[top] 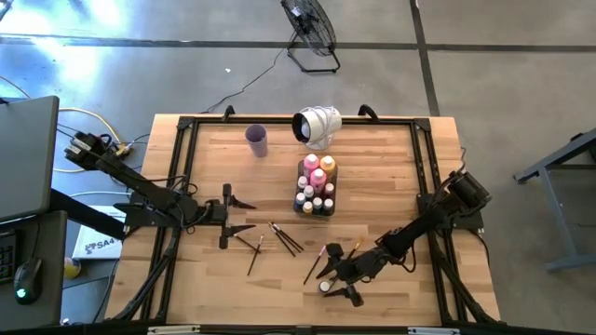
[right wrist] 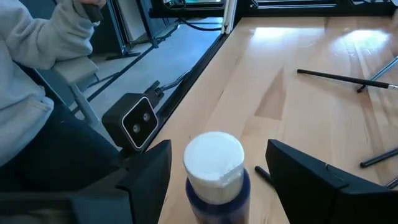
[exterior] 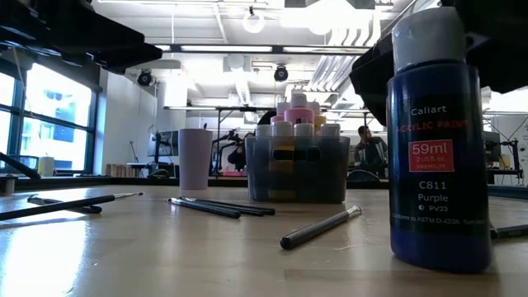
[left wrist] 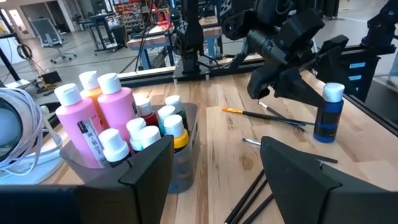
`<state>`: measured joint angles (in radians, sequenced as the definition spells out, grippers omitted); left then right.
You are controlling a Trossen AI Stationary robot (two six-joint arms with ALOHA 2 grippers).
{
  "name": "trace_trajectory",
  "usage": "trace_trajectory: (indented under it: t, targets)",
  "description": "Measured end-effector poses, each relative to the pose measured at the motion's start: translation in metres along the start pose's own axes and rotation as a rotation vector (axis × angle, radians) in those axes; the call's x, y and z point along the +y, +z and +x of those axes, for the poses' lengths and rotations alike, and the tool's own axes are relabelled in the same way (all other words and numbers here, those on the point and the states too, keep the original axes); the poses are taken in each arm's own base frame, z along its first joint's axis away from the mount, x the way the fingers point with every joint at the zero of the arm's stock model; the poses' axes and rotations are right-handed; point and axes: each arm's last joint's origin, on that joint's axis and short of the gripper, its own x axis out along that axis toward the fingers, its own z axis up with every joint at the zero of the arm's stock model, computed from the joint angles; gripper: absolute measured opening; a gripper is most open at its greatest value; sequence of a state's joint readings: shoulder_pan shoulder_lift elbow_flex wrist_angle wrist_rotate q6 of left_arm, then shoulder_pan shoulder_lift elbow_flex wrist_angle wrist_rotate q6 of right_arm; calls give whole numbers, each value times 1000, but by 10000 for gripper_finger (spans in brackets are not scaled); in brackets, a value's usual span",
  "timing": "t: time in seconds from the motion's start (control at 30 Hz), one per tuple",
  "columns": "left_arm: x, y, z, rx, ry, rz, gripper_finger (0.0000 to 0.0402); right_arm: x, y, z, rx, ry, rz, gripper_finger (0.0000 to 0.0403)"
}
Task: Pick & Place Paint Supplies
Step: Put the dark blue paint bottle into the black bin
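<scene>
A light wooden table (top: pixel 391 177) with a black metal frame along its edges. Near the far edge stands a lilac cup (top: pixel 257 140), with a white coiled object (top: pixel 318 127) to its right. At the centre sits a clear grey tray (top: pixel 317 207) packed with pink, orange and small white-capped paint bottles. Dark-handled paintbrushes (top: pixel 285 238) lie scattered nearer, left of centre, with more brushes (top: pixel 313 265) further right. A blue purple-paint bottle (exterior: pixel 436 148) with a white cap stands upright near the front edge, right of centre.
</scene>
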<state>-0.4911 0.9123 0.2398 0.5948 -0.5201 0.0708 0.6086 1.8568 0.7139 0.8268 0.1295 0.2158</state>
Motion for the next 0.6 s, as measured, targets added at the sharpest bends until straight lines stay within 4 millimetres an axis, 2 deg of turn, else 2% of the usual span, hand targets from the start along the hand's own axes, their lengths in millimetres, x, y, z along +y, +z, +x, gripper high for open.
trace_trajectory:
  t: [0.6]
  targets:
    - [0, 0, 0, 2, 0, -2, 235, 0, -1, 0, 8, 0, -1, 155]
